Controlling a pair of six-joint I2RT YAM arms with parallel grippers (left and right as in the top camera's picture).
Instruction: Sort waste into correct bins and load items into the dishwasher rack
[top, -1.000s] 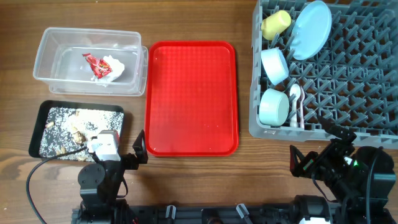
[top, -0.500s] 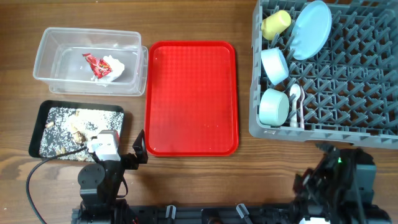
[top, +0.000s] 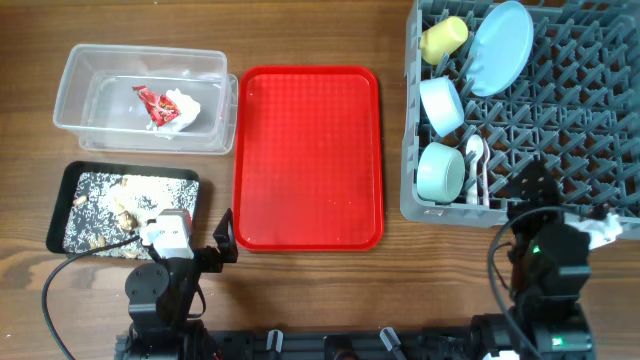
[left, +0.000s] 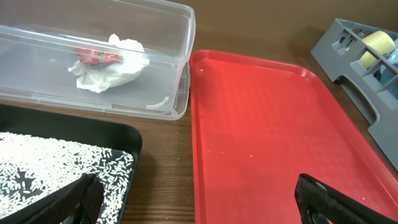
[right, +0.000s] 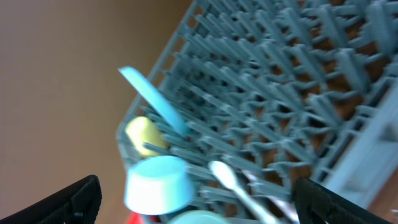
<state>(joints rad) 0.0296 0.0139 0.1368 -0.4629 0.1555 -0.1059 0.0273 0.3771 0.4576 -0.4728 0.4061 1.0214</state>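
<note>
Overhead: the right gripper (top: 532, 186) has swung up from the table's near right corner and now stands at the rack's (top: 560, 120) front edge. Nothing else has moved, and the left gripper (top: 224, 238) sits as before. The rack holds one plate (top: 500, 45), one cup (top: 443, 38), two bowls (top: 441, 103), one spoon (top: 474, 152) and apparently one fork (top: 485, 185). The red tray (top: 308, 155) is bare, so the sorting looks finished.

Left wrist: the left gripper (left: 196, 199) is spread wide and empty, over the near edges of the black tray (left: 134, 140) and the red tray (left: 267, 124). One tub (left: 180, 37) holds one wrapper (left: 102, 62), and the scraps (left: 56, 168) lie in the black tray.

Right wrist: the view is blurred. The right gripper (right: 199, 196) is spread wide and holds nothing. It faces the rack (right: 280, 74), with the plate (right: 152, 93), cup (right: 144, 134), two bowls (right: 158, 183) and spoon (right: 227, 177) in view.
</note>
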